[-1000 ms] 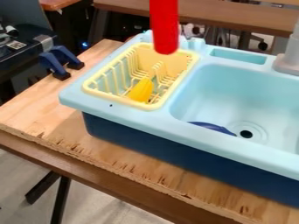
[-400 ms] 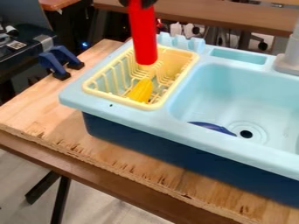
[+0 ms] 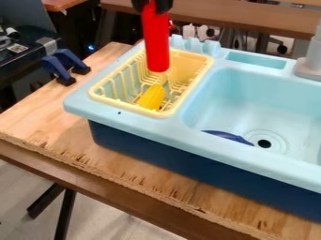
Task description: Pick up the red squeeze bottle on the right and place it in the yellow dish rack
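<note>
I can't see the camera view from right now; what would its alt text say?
A black gripper holds a red cylinder upright over a yellow dish rack with a yellow-orange object inside. The rack sits in a light blue toy sink, and a dark blue object lies in the basin near the drain.

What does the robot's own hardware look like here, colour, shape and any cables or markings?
The gripper is black, with two dark fingers whose ends look blunt and rounded. I can make out no cables or markings on them.
</note>
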`<control>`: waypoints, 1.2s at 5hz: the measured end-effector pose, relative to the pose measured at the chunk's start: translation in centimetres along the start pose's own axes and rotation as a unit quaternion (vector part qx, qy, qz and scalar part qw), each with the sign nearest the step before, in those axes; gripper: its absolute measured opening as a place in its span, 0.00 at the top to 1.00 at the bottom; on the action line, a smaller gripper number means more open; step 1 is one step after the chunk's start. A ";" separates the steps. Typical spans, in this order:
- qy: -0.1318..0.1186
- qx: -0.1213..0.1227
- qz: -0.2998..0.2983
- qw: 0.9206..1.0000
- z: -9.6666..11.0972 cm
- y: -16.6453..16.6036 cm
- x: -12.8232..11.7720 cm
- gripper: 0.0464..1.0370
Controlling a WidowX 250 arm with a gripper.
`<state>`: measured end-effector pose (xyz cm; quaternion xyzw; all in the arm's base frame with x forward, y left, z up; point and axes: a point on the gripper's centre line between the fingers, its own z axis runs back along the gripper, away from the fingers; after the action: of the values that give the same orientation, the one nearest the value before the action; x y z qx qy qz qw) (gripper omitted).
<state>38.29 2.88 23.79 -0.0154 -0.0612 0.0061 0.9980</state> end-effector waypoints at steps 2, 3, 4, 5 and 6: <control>0.035 -0.001 0.011 0.999 -1.5 1.5 0.7 0.49; 0.038 -0.006 0.016 0.999 -2.0 2.0 1.2 0.49; 0.038 -0.008 0.019 0.999 -2.7 2.4 2.0 0.49; 0.036 -0.008 0.013 0.999 -3.2 2.6 2.4 0.49; 0.032 -0.007 0.004 0.999 -3.5 2.7 3.0 0.49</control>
<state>41.69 5.54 20.60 -0.0223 -0.0294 0.0091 0.9993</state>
